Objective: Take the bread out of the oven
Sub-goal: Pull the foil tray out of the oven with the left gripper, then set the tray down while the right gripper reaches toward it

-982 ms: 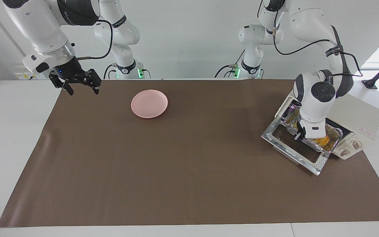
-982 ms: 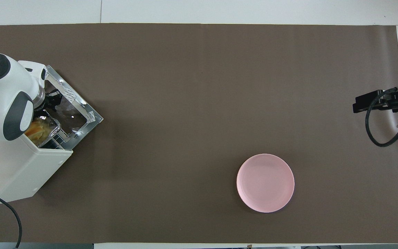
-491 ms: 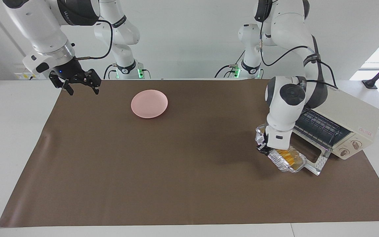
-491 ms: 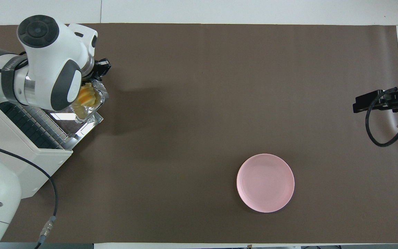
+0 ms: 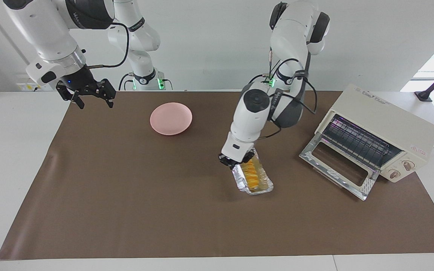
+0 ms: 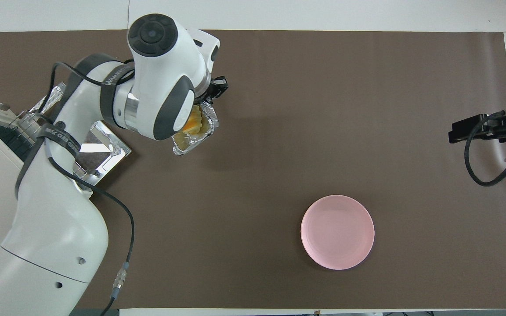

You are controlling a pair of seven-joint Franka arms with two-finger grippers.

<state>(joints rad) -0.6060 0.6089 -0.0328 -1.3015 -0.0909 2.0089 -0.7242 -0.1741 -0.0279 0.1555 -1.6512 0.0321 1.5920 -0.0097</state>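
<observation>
The golden-yellow bread [image 5: 252,174] lies in a shiny foil tray [image 5: 264,188]. My left gripper [image 5: 235,161] is shut on the tray's end and holds it low over the middle of the brown mat, beside the oven; I cannot tell whether the tray touches the mat. In the overhead view the left gripper [image 6: 212,93] and arm cover most of the tray [image 6: 182,149] and bread [image 6: 193,124]. The cream-white oven [image 5: 386,128] stands at the left arm's end with its glass door [image 5: 337,167] dropped open and its wire rack bare. My right gripper [image 5: 90,98] waits open over the mat's edge.
A pink round plate [image 5: 171,118] sits on the mat [image 5: 164,195] toward the right arm's end, near the robots; it also shows in the overhead view [image 6: 337,231]. The oven's open door [image 6: 99,151] juts out over the mat.
My left gripper has pulled the foil tray with the bread out of the oven and carried it over the open door to the mat's middle. The right arm has not moved.
</observation>
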